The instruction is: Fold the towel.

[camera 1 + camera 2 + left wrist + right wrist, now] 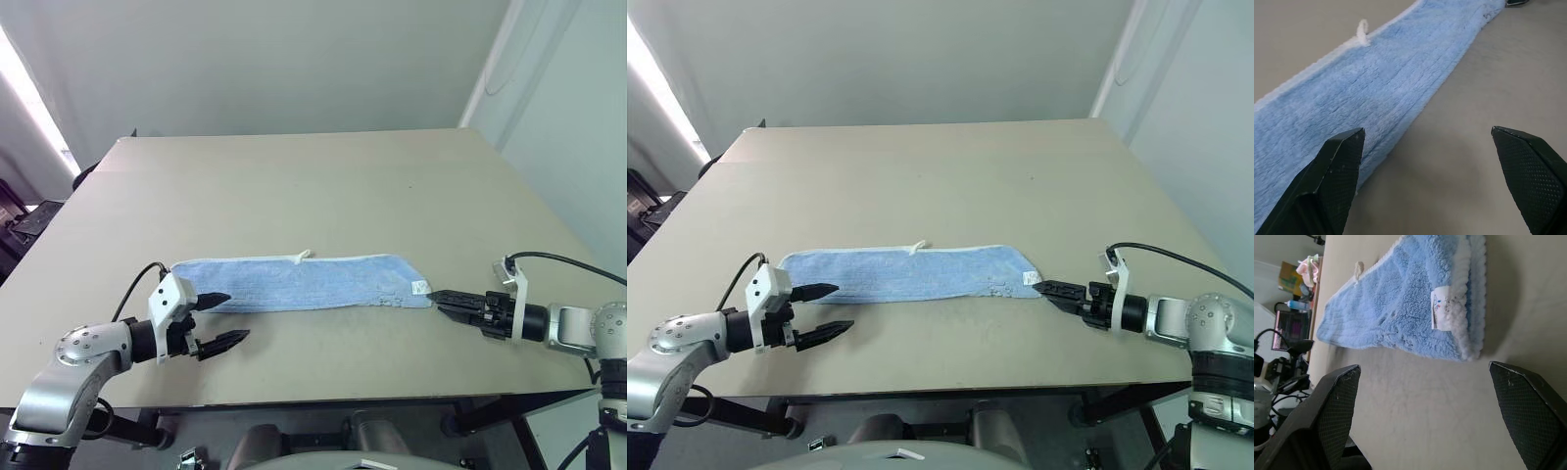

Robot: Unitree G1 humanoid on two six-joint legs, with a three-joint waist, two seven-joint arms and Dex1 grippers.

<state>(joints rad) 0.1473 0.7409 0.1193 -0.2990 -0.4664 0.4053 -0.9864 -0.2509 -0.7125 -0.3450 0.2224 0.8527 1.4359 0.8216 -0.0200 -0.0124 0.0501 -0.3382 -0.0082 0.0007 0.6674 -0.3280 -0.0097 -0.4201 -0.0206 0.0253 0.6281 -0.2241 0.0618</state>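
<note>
The towel [299,284] lies flat on the bench [323,186] as a long narrow strip running left-right, near the front edge; it looks already folded once lengthwise, since the right wrist view shows stacked layers at the right end w/ the small white tag [1442,307] on top. White hang loop [303,257] sits on the far long edge, about mid-strip. Left gripper [216,320] is just off the strip's left end, jaws wide apart, nothing between them; one finger sits over or right at the towel's near-left corner, the other over bare bench, can't tell if it touches cloth. Right gripper [438,298] points at the right end from just beside it, tip near the tag corner but apart from the cloth; wrist view shows its fingers spread wide and empty. Step in hand, as I read it: lining up both grippers at the two short ends for the next fold, prob. end-to-end. Next move calls for the right gripper to close on the right end through all layers, not just the top one, then lift and carry one end over to the other, keeping edges square. Risk: pinching a single layer so the first fold opens up
</note>
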